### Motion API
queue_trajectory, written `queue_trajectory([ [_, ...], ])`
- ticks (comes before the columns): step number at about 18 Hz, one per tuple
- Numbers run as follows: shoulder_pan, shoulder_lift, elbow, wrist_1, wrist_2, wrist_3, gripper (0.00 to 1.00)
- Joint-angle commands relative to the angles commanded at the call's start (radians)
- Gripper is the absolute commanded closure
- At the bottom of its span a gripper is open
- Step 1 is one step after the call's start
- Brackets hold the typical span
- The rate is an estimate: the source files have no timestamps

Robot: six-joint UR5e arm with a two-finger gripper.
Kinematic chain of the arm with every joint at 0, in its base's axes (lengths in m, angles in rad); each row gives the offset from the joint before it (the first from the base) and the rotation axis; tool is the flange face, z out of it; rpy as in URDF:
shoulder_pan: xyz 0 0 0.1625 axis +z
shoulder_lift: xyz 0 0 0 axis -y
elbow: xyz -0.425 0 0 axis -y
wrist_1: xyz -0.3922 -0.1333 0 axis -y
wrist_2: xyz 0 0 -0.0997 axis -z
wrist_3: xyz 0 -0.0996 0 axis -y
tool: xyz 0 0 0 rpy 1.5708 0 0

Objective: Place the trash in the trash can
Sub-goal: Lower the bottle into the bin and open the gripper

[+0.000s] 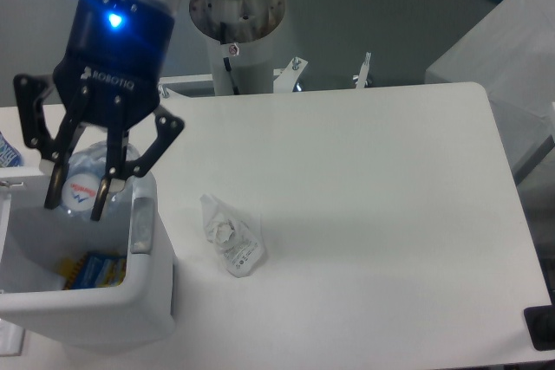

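Over the white rectangular plastic bin (139, 288), black two-finger gripper (78, 197) clamps crushed clear bottle (87, 179); crumpled clear-white wrapper (232, 236) on white table (373, 214).

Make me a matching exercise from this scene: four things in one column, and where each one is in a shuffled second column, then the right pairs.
Things:
1. bottle
2. wrapper
3. bin
4. blue and yellow packet

Places:
A. lying on the table to the right of the bin
B. standing at the table's front left corner
C. held between the gripper fingers, above the bin's opening
D. resting on the bin's floor

Pairs: 1-C, 2-A, 3-B, 4-D
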Motion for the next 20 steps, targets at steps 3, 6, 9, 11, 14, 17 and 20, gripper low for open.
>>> queue_trajectory([
  [3, -0.008, -0.014, 0.000, 0.000, 0.003, -0.037, 0.61],
  [6, -0.012, -0.028, 0.000, 0.000, 0.003, -0.069, 0.60],
  [9, -0.020, -0.038, -0.002, 0.000, 0.008, -0.074, 0.60],
  [11, -0.022, -0.046, 0.005, 0.000, 0.008, -0.078, 0.60],
  [14, -0.022, -0.051, 0.012, 0.000, 0.008, -0.091, 0.60],
  [17, -0.022, -0.064, 0.012, 0.000, 0.009, -0.091, 0.58],
  [20, -0.020, -0.075, 0.009, 0.000, 0.011, -0.115, 0.58],
])
